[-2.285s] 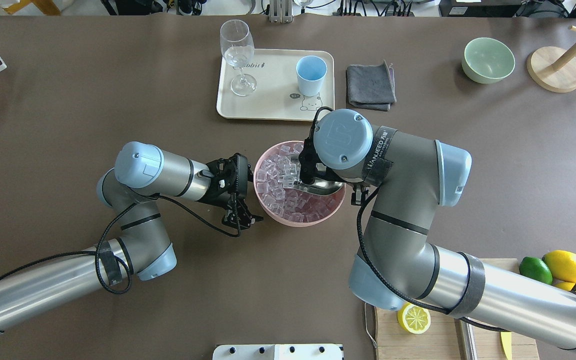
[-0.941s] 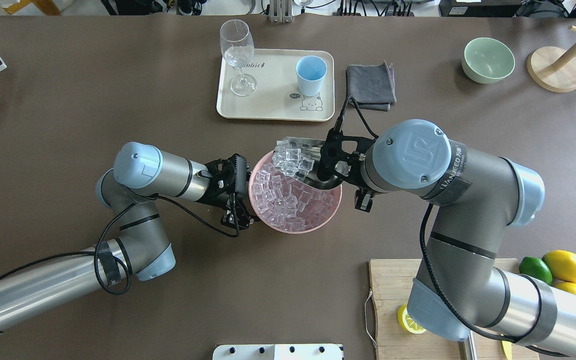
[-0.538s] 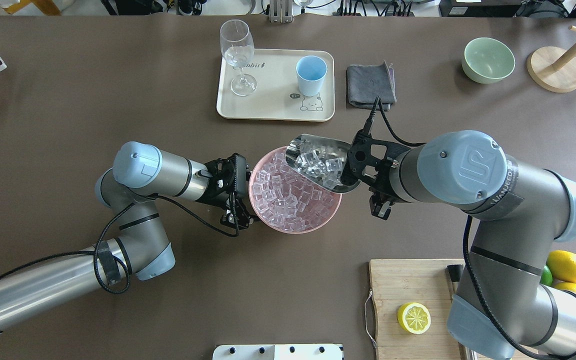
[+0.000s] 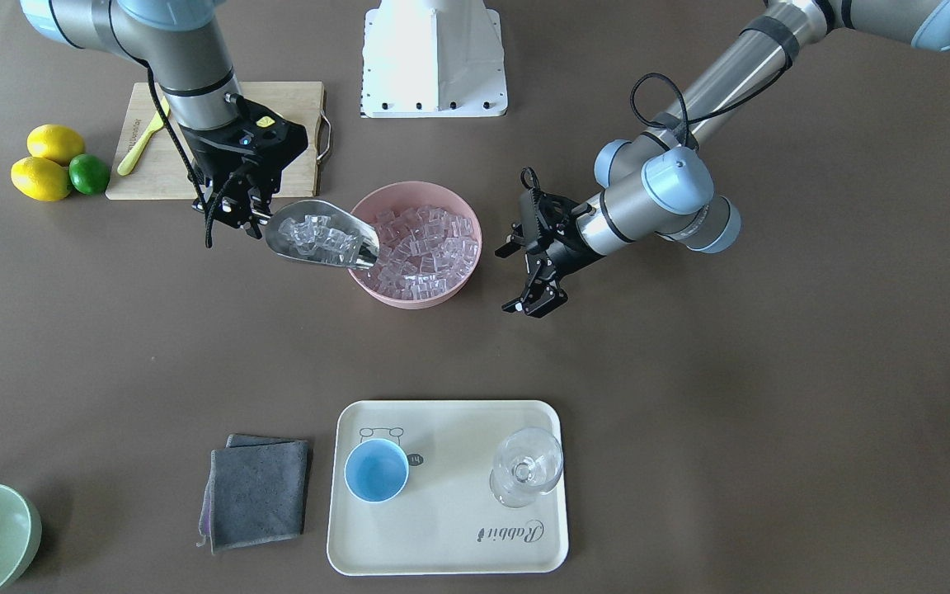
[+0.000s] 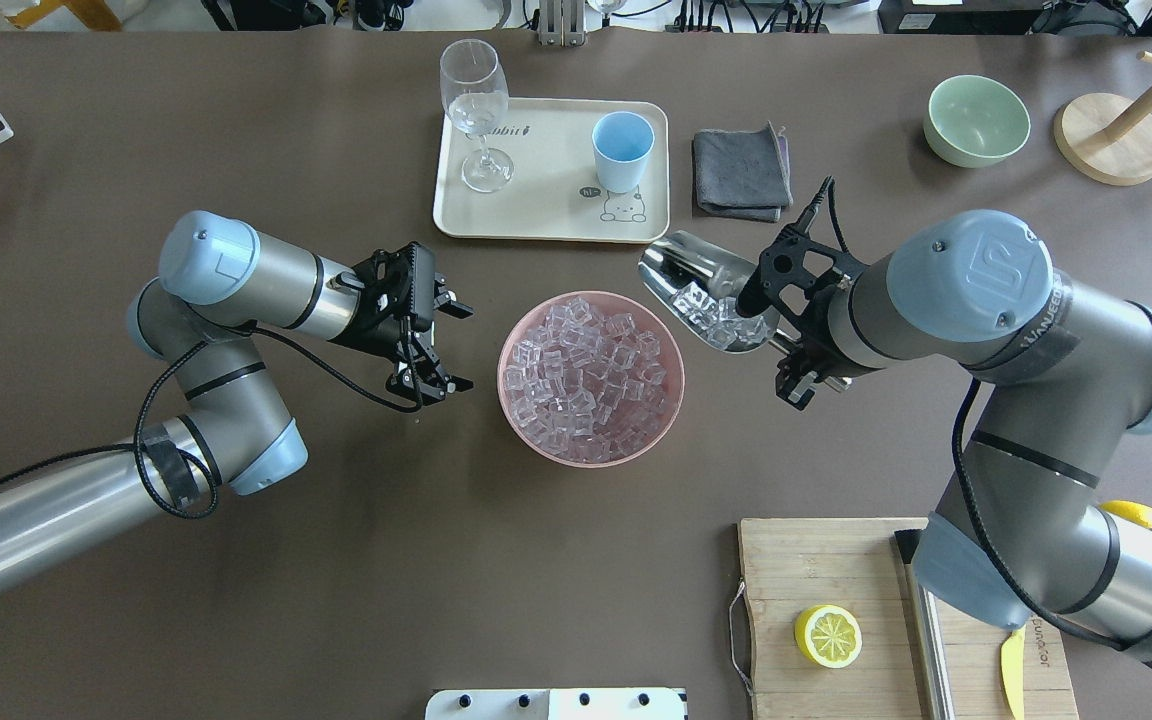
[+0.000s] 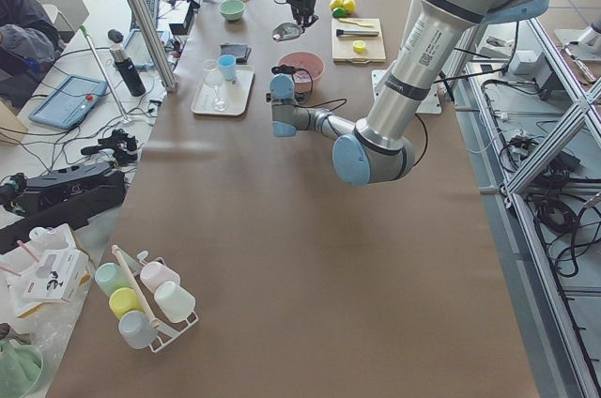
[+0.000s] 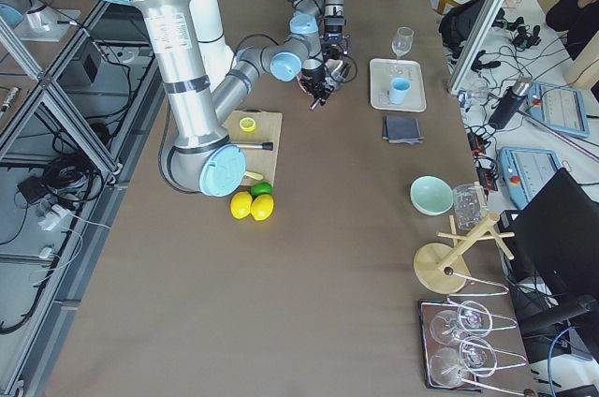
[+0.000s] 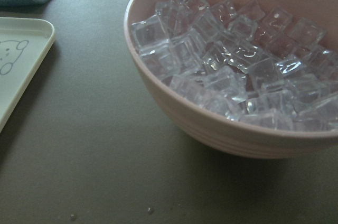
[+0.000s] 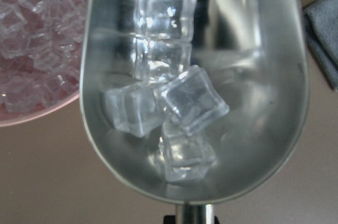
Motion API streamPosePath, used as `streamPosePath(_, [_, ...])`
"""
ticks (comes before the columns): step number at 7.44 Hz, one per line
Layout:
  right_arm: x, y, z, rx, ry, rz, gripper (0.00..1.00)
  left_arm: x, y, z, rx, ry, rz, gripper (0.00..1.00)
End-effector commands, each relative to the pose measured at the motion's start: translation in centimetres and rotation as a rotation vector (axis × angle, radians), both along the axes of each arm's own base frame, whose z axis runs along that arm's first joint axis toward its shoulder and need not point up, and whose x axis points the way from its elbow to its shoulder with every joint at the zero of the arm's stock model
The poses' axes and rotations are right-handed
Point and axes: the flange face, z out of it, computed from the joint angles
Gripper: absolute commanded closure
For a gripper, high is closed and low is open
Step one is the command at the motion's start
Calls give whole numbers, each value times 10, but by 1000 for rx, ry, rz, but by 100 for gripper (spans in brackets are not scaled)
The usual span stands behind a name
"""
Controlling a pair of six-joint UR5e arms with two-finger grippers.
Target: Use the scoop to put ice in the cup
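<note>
1. Grips the thin handle of the scoop with the right gripper, jaws closed firmly on it; carries the trough about level, open end toward the tray.
2. Holds a few cubes of ice in the trough, lying toward the back, away from the open lip.
3. Hangs the scoop over bare table, just beside the pink bowl and outside its rim, on the tray side.
4. Appears to be in the carrying step: scooping done, pouring not yet done.
5. Needs next, probably, a short travel to the cup, standing empty on the tray, then a slow tilt, because the mouth looks hardly wider than the trough.
6. Shows the left gripper wide open with nothing in it, on the other side of the bowl, apart from it.
7. Leaves an open way to the cup; only the wine glass beyond it and the grey cloth beside the tray to avoid.
</note>
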Motion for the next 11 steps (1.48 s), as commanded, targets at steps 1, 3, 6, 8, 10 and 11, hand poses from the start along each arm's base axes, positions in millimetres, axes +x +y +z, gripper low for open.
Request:
streamPosePath(1, [10,-92,25,-247,-26,48,100,-55,-45,23,-67,-58,-16,2])
streamPosePath(3, [3,-119,-1,-382,55,62,100,-107,-80,39,-126,-91,-35,2])
streamPosePath(6, [-15,-166,-51,-586,155,78,100,-167,-121,73,-278,-195,-103,2])
streamPosePath(8, [-35,-225,-52,-658,216,107,100,-194,-139,88,-358,-244,-145,2])
streamPosePath(10, [-39,-254,-78,-673,219,111,100,-210,-145,102,-400,-268,-169,2])
streamPosePath(11, [-36,-257,-97,-693,218,114,100,-218,-150,105,-424,-280,-181,2])
